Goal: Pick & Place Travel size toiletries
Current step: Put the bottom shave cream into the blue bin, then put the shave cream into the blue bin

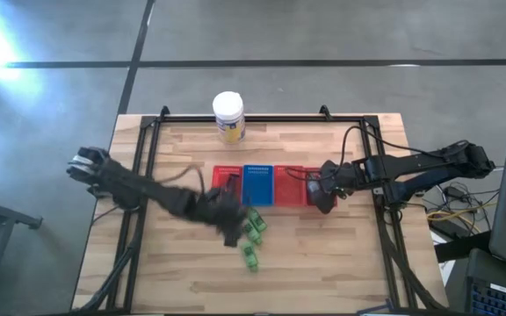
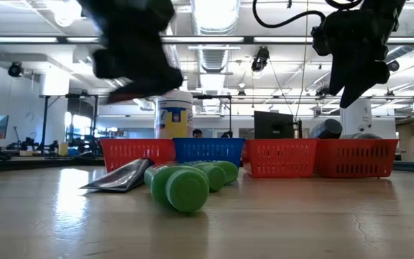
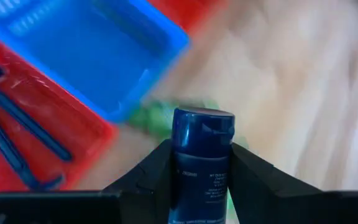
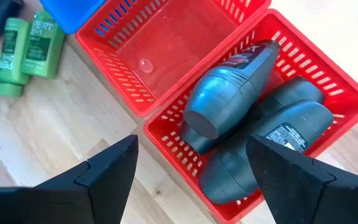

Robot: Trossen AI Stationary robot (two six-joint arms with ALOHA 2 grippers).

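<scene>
Left gripper [image 3: 201, 177] pinches navy tube [image 3: 201, 158] between fingers; right gripper [image 4: 191, 168] spread above grey bottles [image 4: 232, 93].

Dark jointed arms, looping black cables

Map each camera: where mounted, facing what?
High: above the table, straight down; both arms show.
Low: table height, across green tubes to the trays; arms hang from above.
Left wrist: on left arm; left gripper clamps a blue bottle near blue tray.
Right wrist: open right gripper above grey bottles.
Shared: high, low, right wrist show the green tubes.
</scene>
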